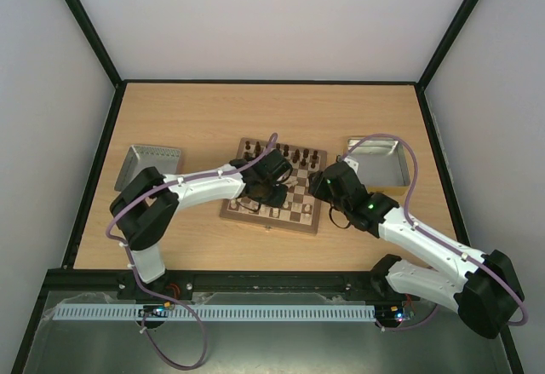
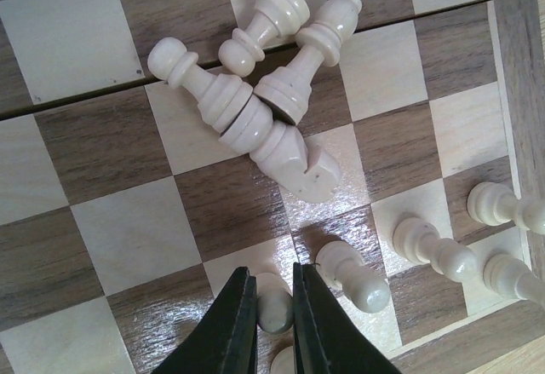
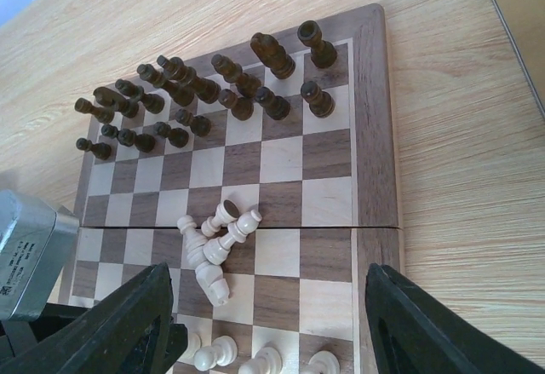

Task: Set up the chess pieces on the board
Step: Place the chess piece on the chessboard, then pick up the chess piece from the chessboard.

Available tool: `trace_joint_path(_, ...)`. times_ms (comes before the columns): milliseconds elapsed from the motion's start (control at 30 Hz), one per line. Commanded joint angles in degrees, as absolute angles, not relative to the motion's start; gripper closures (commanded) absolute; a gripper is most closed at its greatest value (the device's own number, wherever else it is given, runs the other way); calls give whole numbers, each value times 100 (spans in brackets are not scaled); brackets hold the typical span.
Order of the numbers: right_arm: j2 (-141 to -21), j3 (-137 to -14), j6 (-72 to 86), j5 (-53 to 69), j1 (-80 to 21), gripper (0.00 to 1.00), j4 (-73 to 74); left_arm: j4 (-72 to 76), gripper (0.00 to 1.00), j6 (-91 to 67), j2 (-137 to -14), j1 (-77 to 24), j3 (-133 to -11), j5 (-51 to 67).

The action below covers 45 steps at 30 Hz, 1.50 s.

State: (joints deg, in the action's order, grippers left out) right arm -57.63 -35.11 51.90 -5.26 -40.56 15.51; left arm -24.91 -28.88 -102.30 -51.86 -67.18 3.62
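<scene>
The board [image 1: 300, 206] lies mid-table, with dark chess pieces [image 1: 292, 152] crowded along its far rows. In the right wrist view these dark pieces [image 3: 197, 94] stand in loose rows, and a heap of cream pieces [image 3: 213, 246] lies toppled near the board's fold. My left gripper [image 2: 272, 273] is shut on a small cream piece [image 2: 275, 307], upright over a square near the board's edge. Other cream pieces [image 2: 355, 277] stand beside it, and the toppled heap [image 2: 255, 101] lies just beyond. My right gripper [image 3: 268, 279] hangs open above the board's right side with nothing between its fingers.
A grey metal tray [image 1: 146, 163] sits left of the board and another [image 1: 375, 159] to its right. The two arms meet over the board, the left gripper [image 1: 274, 188] close to the right gripper [image 1: 328, 183]. Bare wooden table [image 3: 460, 152] borders the board.
</scene>
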Motion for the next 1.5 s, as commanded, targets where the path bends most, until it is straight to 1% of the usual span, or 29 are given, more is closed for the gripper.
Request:
trace_joint_path(0, -5665, -3444, 5261, -616, -4029, 39, 1442, -2531, 89, -2834, -10312, -5228, -6801, 273)
trace_joint_path(100, -5678, -3419, 5249, -599, -4034, 39, 1411, -2556, 86, -2838, -10335, -5222, -6819, 251)
trace_joint_path(233, -5678, -3402, 5247, -567, -4034, 39, 1398, -2571, 78, -2836, -10306, -5222, -6867, 281)
trace_joint_path(333, -5657, -3403, 5247, -557, -4034, 39, 1398, -2619, 73, -2828, -10286, -5225, -6932, 281)
trace_joint_path(567, -5575, -3458, 5251, -538, -4032, 39, 1445, -2821, 69, -2843, -10106, -5182, -7081, 220)
trace_joint_path(733, -5749, -3760, 4848, -16, -4032, 41, 1576, -3155, 67, -2949, -9754, -4947, -7124, -16)
trace_joint_path(933, -6723, -4989, 3707, 909, -4028, 50, 2382, -3214, 67, -3207, -8899, -4399, -6655, -110)
trace_joint_path(1067, -7569, -5840, 2974, 1349, -4031, 54, 2855, -3111, 67, -3267, -8288, -4115, -6183, 78)
trace_joint_path(1200, -8622, -6566, 2525, 1983, -4063, 62, 3245, -3047, 67, -3291, -7769, -3861, -5744, 321)
trace_joint_path(1300, -9238, -7078, 2270, 2174, -4235, 69, 3588, -3001, 67, -3282, -7388, -3635, -5410, 537)
trace_joint_path(1467, -10086, -7715, 1996, 2251, -4622, 71, 4013, -2926, 67, -3215, -6985, -3381, -4992, 1033)
